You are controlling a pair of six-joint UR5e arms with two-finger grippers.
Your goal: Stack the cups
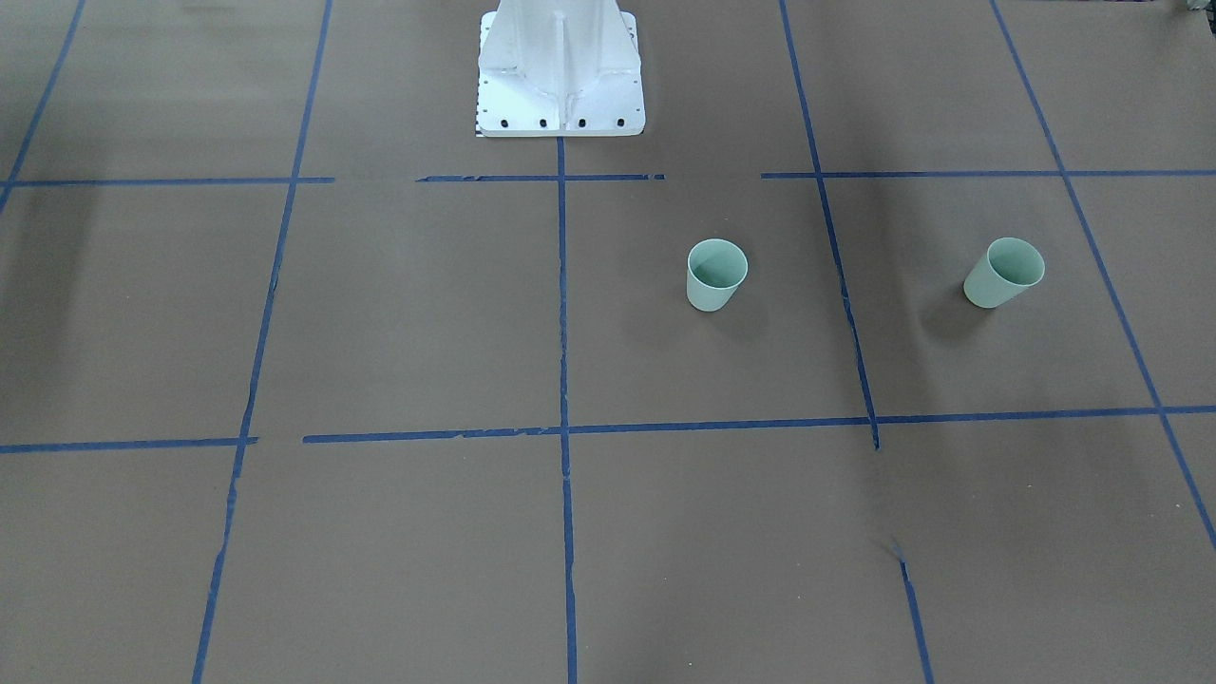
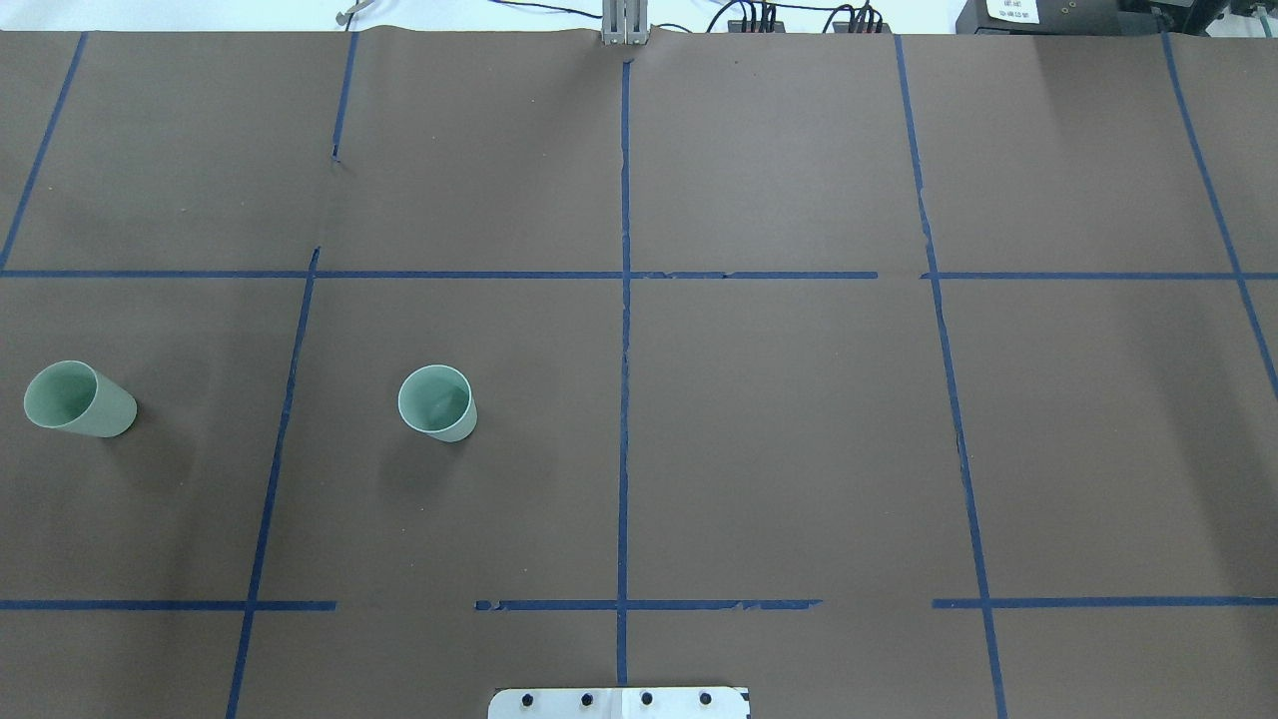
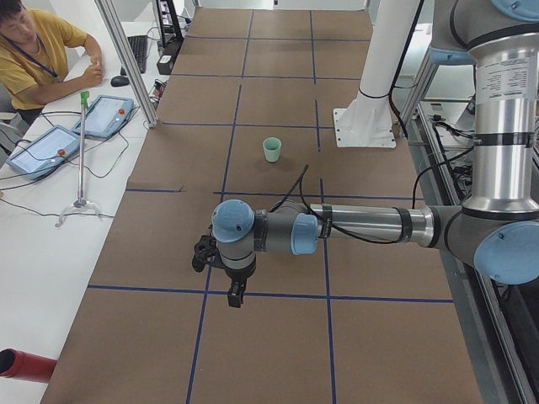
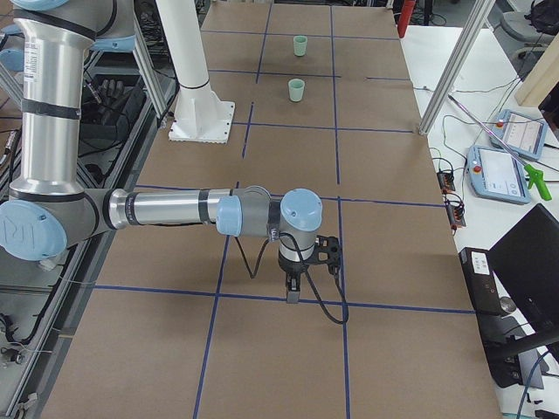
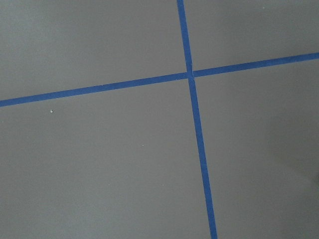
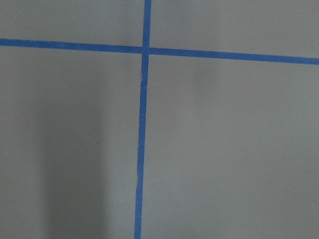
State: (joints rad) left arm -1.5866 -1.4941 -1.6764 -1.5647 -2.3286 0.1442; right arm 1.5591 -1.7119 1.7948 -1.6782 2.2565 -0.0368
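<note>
1. Front view: you see the inner cup (image 1: 716, 275) and the outer cup (image 1: 1003, 273) standing well apart on the tabletop (image 1: 380, 332), both on the robot's left half.
2. Left side view: the left end effector (image 3: 236, 296) hangs above the blue tape lines (image 3: 278, 296). You cannot tell how far it is open.
3. Right side view: the same goes for the right end effector (image 4: 293, 292), which is well apart from both cups.

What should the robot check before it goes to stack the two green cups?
1. Inner cup upright, mouth up: ok.
2. Outer cup upright, mouth up: ok.
3. Room between them to grab one: ok.
4. Left gripper open: cannot tell, side view only.
5. Right gripper open: cannot tell, side view only.
6. A cup in sight of either wrist camera: not ok, only tape shows.
</note>
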